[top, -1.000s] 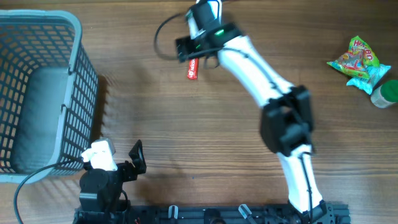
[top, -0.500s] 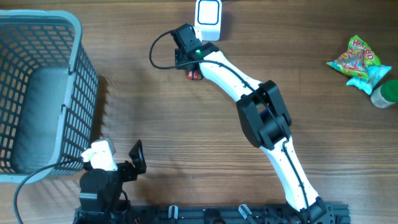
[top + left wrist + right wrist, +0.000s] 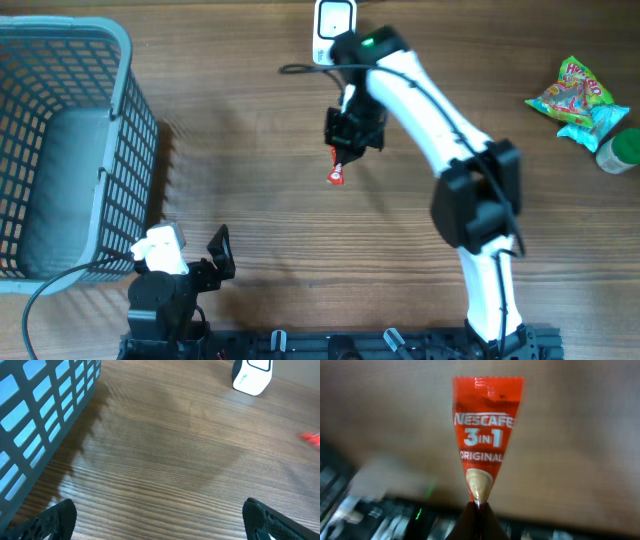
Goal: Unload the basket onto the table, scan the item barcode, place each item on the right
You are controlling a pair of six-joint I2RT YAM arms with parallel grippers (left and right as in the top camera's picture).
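Right gripper (image 3: 479, 510) is seen pinched shut on the middle of the red coffee sachet (image 3: 485, 435), which is held near the white scanner (image 3: 333, 20). Putting the sachet back down is judged to be in hand; next, the barcode face must be turned toward the scanner. Nothing is seen between them. Left gripper (image 3: 160, 522) is parked with its jaws apart beside the basket (image 3: 100, 40), and a snack bag (image 3: 570, 98) lies well apart.

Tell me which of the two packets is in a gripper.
The red Nescafé 3-in-1 sachet, pinched at its middle by the right gripper. The colourful snack bag lies untouched, far off to the right.
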